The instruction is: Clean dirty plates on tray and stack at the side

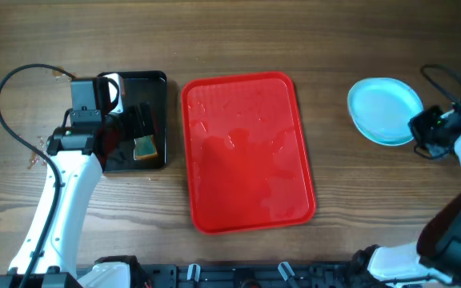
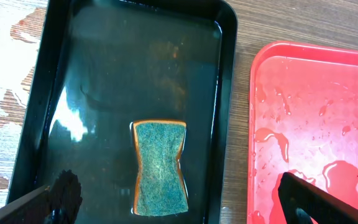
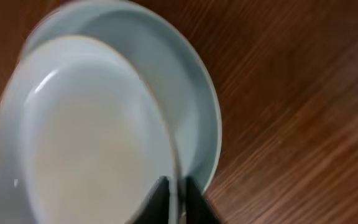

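Right hand (image 3: 174, 198): starting to open at the near rim of the top plate (image 3: 92, 143), which lies off-centre over the plate below (image 3: 188, 93).
Step in hand: judged to be the last stacking; the hand is starting to let go of the plate.
Stack site: tabletop (image 1: 334, 48), right of the tray (image 1: 246, 152), which is wet and holds no plates.
Left hand (image 2: 173, 199): released, above the sponge (image 2: 159, 168) in the black tray (image 2: 135, 37).

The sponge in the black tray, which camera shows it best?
Left wrist: the sponge lies close and whole, green face up, in the black tray. Overhead shows it small, with little detail. Right wrist shows only plates.
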